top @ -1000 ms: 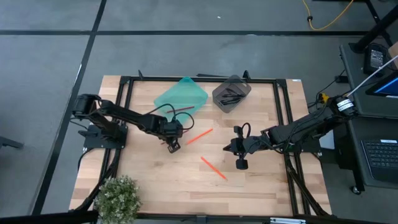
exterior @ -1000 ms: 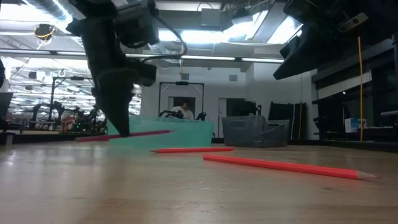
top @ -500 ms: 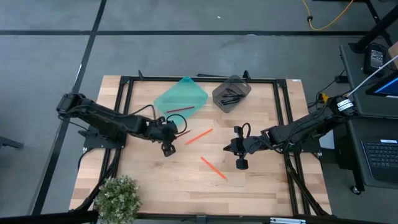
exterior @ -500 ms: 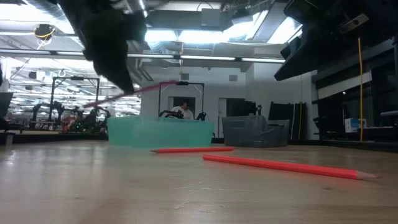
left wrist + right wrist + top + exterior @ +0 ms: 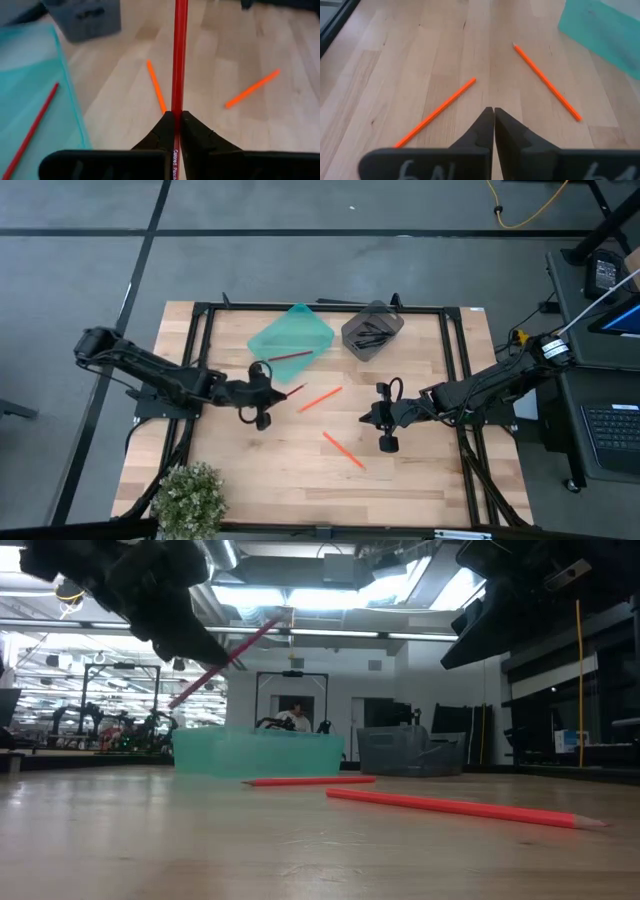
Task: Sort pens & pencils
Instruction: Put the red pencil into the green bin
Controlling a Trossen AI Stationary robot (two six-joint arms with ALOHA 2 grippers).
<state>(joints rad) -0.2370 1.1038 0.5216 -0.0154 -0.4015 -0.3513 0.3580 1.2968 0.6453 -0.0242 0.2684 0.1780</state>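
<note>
My left gripper [image 5: 270, 399] hovers over the table's left half, shut on a dark red pencil [image 5: 232, 654] that points toward the teal bin [image 5: 290, 335]. A second red pencil [image 5: 32, 129] lies inside that bin. Two orange pencils [image 5: 320, 398] [image 5: 343, 448] lie flat on the wood between the arms. The grey bin [image 5: 372, 330] beside the teal one holds the black pens [image 5: 372, 333]. My right gripper [image 5: 493, 112] hangs shut and empty over the table's right half, above the orange pencils. My left gripper pinches the red pencil's shaft [image 5: 176, 111] between its two fingers, near the pencil's middle. The pencil runs roughly across the fingers and out to both sides of their tips. It is lifted clear of the table, tilted, one end [image 5: 278, 616] higher than the other.
A potted plant [image 5: 190, 495] stands at the near left corner. A black frame [image 5: 330, 308] rims the table. Bare wood lies along the near edge.
My left gripper has risen and drawn back toward the table's left edge, tipping its fingers upward. The red pencil has come up from just above the table, where it was level, and now slants with one end high.
</note>
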